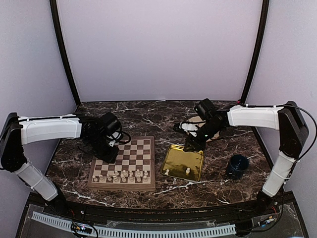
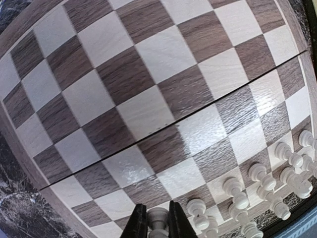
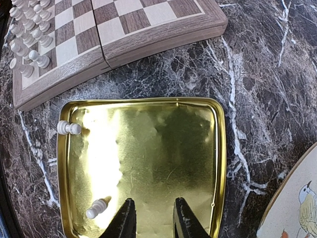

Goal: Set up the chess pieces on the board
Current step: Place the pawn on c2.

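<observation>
The wooden board point(image 1: 126, 151) lies left of centre, with several cream chess pieces point(image 1: 121, 174) lined up in its two near rows. My left gripper point(image 1: 107, 152) hangs over the board's left side, shut on one white piece point(image 2: 158, 216) that stands upright between its fingers just above the board point(image 2: 148, 99). More pieces point(image 2: 267, 183) stand to its right. My right gripper point(image 3: 152, 218) is open and empty over the gold tray point(image 3: 221, 148). Two pieces lie in the tray, one point(image 3: 68, 128) at the left rim and another point(image 3: 97, 208) near my left finger.
A dark blue cup point(image 1: 237, 166) stands right of the tray point(image 1: 185, 157). A pale plate with a bird picture point(image 3: 297, 208) lies on the dark marble table beyond the tray. The board's right side sits close to the tray's left edge.
</observation>
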Robot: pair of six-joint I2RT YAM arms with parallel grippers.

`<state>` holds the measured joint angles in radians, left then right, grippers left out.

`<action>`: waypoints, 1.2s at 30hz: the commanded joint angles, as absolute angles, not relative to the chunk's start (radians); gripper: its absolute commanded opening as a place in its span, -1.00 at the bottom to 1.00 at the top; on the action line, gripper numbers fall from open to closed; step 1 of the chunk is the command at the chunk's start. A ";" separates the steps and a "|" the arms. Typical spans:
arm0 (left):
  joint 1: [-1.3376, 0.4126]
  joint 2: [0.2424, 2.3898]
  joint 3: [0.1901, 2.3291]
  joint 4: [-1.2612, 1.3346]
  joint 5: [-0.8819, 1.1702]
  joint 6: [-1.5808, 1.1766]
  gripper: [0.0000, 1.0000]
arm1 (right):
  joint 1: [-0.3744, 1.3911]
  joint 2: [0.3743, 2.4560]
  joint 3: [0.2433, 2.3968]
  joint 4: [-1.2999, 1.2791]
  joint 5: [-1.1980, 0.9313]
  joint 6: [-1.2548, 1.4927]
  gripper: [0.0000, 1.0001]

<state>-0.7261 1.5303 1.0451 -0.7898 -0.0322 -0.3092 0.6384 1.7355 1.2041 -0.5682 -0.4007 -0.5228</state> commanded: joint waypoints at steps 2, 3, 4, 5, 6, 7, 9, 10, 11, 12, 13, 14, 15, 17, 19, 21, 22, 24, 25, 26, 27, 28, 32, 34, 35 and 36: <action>-0.708 1.459 0.981 -0.809 -0.005 -0.367 -0.89 | 0.639 1.752 1.226 -0.564 -0.416 -0.530 -0.45; -0.709 1.458 0.974 -0.808 0.005 -0.368 -0.89 | 0.639 1.754 1.227 -0.564 -0.418 -0.530 -0.45; -0.708 1.457 0.969 -0.808 0.015 -0.369 -0.89 | 0.639 1.755 1.227 -0.565 -0.419 -0.530 -0.45; -0.708 1.456 0.963 -0.809 0.019 -0.371 -0.89 | 0.638 1.757 1.227 -0.566 -0.419 -0.529 -0.45; -0.708 1.454 0.955 -0.807 0.023 -0.373 -0.89 | 0.638 1.758 1.227 -0.567 -0.419 -0.530 -0.45; -0.708 1.451 0.949 -0.804 0.031 -0.373 -0.89 | 0.638 1.758 1.228 -0.567 -0.419 -0.530 -0.45; -0.709 1.447 0.936 -0.798 0.039 -0.371 -0.88 | 0.638 1.760 1.229 -0.568 -0.419 -0.530 -0.45; -0.709 1.449 0.934 -0.797 0.042 -0.371 -0.88 | 0.639 1.760 1.229 -0.568 -0.419 -0.529 -0.45; -0.709 1.451 0.930 -0.794 0.046 -0.372 -0.88 | 0.638 1.761 1.229 -0.569 -0.420 -0.530 -0.45; -0.709 1.453 0.928 -0.791 0.053 -0.372 -0.87 | 0.639 1.762 1.229 -0.569 -0.420 -0.529 -0.45; -0.709 1.456 0.926 -0.787 0.056 -0.372 -0.87 | 0.639 1.763 1.229 -0.569 -0.420 -0.529 -0.45; -0.709 1.459 0.924 -0.784 0.059 -0.373 -0.87 | 0.639 1.765 1.229 -0.569 -0.422 -0.531 -0.45; -0.708 1.462 0.922 -0.781 0.059 -0.373 -0.87 | 0.638 1.766 1.230 -0.569 -0.422 -0.531 -0.45; -0.709 1.470 0.918 -0.776 0.062 -0.371 -0.87 | 0.638 1.768 1.230 -0.570 -0.422 -0.532 -0.45; -0.709 1.477 0.915 -0.771 0.069 -0.370 -0.87 | 0.639 1.767 1.229 -0.571 -0.421 -0.532 -0.45; -0.709 1.486 0.915 -0.767 0.076 -0.368 -0.87 | 0.639 1.767 1.229 -0.571 -0.420 -0.533 -0.45; -0.709 1.491 0.915 -0.767 0.075 -0.367 -0.86 | 0.639 1.769 1.229 -0.571 -0.420 -0.533 -0.45; -0.709 1.496 0.914 -0.764 0.075 -0.367 -0.86 | 0.639 1.770 1.229 -0.573 -0.419 -0.534 -0.45; -0.709 1.498 0.913 -0.762 0.076 -0.367 -0.86 | 0.640 1.771 1.230 -0.571 -0.420 -0.534 -0.45; -0.709 1.500 0.913 -0.759 0.077 -0.366 -0.86 | 0.639 1.772 1.230 -0.572 -0.420 -0.535 -0.45; -0.708 1.504 0.912 -0.757 0.077 -0.365 -0.86 | 0.639 1.773 1.230 -0.572 -0.421 -0.536 -0.45; -0.709 1.507 0.913 -0.757 0.077 -0.366 -0.86 | 0.639 1.773 1.230 -0.572 -0.421 -0.537 -0.45; -0.709 1.517 0.912 -0.759 0.076 -0.367 -0.78 | 0.639 1.779 1.235 -0.579 -0.423 -0.538 -0.45; -0.709 1.520 0.912 -0.760 0.082 -0.365 -0.75 | 0.639 1.779 1.236 -0.581 -0.423 -0.538 -0.45; -0.709 1.520 0.913 -0.761 0.082 -0.365 -0.75 | 0.639 1.780 1.236 -0.581 -0.423 -0.538 -0.45; -0.709 1.521 0.912 -0.763 0.082 -0.365 -0.74 | 0.639 1.780 1.236 -0.582 -0.423 -0.538 -0.45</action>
<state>-0.7097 1.5135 0.9264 -0.7563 0.0711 -0.3634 0.6384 1.7683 1.2129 -0.5747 -0.4080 -0.5266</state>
